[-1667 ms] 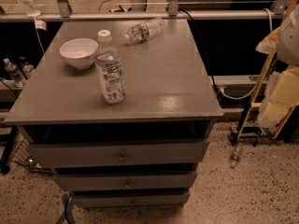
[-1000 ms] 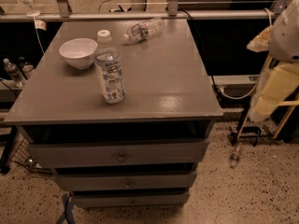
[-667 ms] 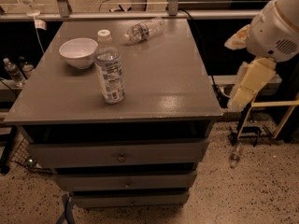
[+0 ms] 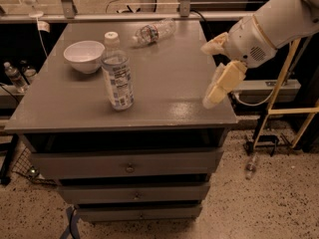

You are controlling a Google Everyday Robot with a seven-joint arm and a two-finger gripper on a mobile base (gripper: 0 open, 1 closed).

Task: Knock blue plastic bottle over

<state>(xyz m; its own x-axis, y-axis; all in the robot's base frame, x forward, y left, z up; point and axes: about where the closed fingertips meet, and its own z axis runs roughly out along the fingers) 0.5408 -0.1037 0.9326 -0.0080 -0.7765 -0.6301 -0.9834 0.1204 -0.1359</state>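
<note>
The blue plastic bottle (image 4: 117, 73) stands upright on the grey cabinet top (image 4: 164, 83), left of centre near the front. It is clear, with a white cap and a white-and-blue label. My gripper (image 4: 206, 77) hangs over the right edge of the top, well to the right of the bottle and apart from it. Its two cream fingers (image 4: 222, 82) are spread and hold nothing. The white arm reaches in from the upper right.
A white bowl (image 4: 84, 55) sits behind and left of the bottle. A smaller clear bottle (image 4: 152, 32) lies on its side at the back. Drawers are below the top. A yellow frame (image 4: 279, 108) stands at the right, bottles at the left.
My arm has swung in from the far right to the right edge of the cabinet top. The bottle, bowl and lying bottle have not moved.
</note>
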